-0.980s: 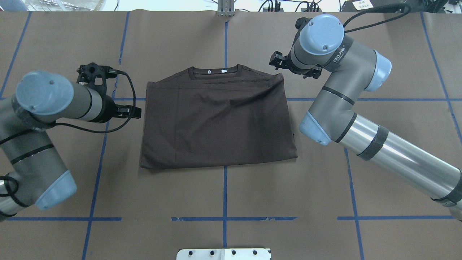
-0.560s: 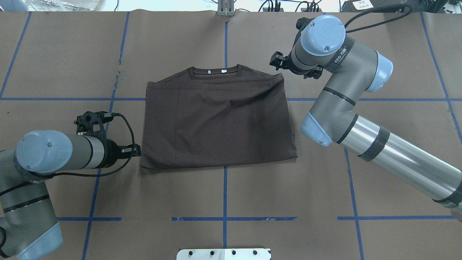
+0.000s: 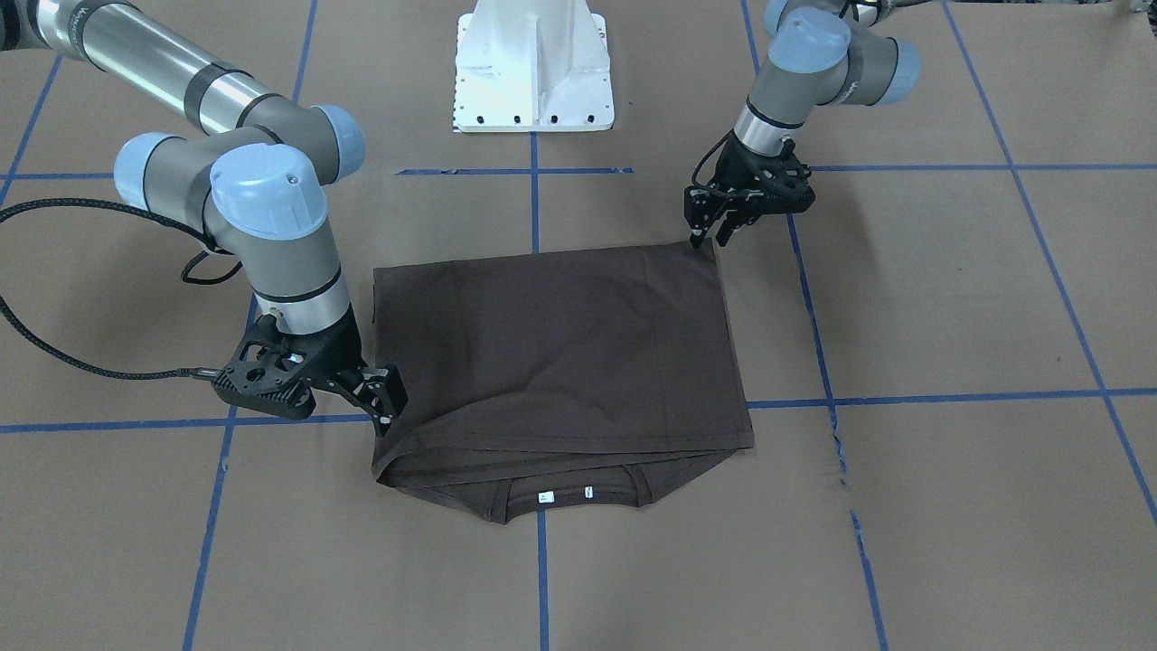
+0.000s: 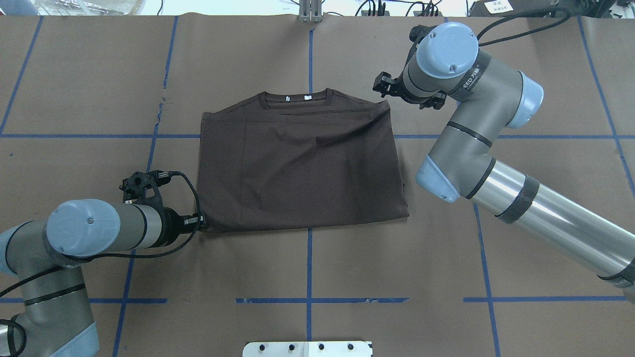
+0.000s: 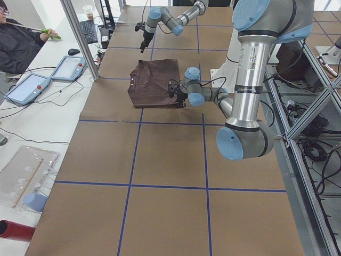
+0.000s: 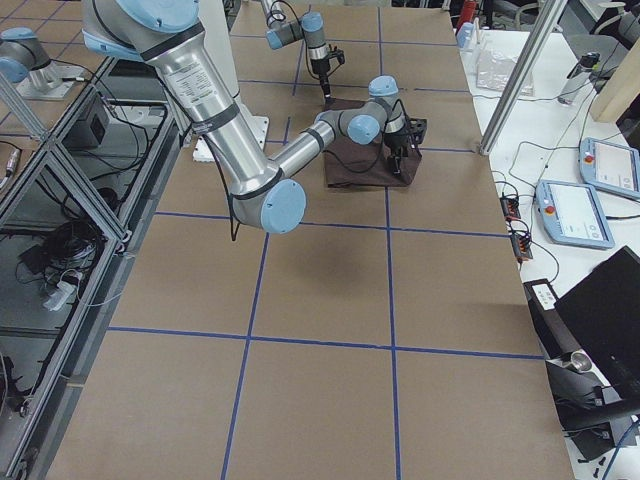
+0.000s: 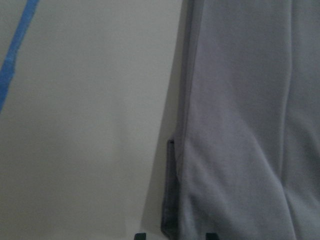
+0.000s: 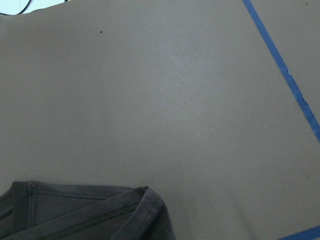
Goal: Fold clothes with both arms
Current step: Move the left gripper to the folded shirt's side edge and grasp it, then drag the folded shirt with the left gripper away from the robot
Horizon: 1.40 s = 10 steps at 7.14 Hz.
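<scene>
Beside T-shirt point(image 4: 297, 168), left hand point(image 3: 708, 240) spread astride corner, right hand point(image 3: 387, 418) holding nothing, open or closed unclear.

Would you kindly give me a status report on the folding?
Left gripper open, straddling near hem corner. Right gripper beside collar-end corner, open or closed unclear. T-shirt folded flat. Nothing in the way.

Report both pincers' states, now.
Left pincer: open, straddling the T-shirt's hem corner, not yet closed.
Right pincer: holding nothing, open or closed unclear.
</scene>
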{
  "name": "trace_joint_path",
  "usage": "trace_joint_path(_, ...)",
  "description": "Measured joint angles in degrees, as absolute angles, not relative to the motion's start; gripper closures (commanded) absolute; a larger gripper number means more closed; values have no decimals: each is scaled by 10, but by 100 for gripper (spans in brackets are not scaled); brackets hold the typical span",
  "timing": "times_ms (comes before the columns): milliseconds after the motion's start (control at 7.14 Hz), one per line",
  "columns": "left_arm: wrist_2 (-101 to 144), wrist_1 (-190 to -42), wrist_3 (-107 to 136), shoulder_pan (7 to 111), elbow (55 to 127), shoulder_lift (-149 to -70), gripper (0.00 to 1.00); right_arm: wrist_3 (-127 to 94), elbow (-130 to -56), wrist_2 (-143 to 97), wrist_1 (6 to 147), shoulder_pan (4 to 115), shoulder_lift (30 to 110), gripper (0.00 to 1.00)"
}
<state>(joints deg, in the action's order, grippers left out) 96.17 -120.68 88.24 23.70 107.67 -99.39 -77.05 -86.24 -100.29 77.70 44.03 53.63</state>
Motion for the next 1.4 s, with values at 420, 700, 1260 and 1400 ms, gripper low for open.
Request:
trace_joint_path(420,961,-1206,882,236,1062,-1007,100,-770,-863,-1003,777,440,538,0)
trace_joint_path(700,960,-1205,879,239,1066,-1002,100,-770,-862,-1003,777,440,538,0)
trace_joint_path(1260,962,-1205,732,336,1031,-994,100,-771,-862,-1003,777,440,538,0)
trace_joint_path(1400,963,-1206,677,386,988,-1020,100,-772,-863,-1002,777,440,538,0)
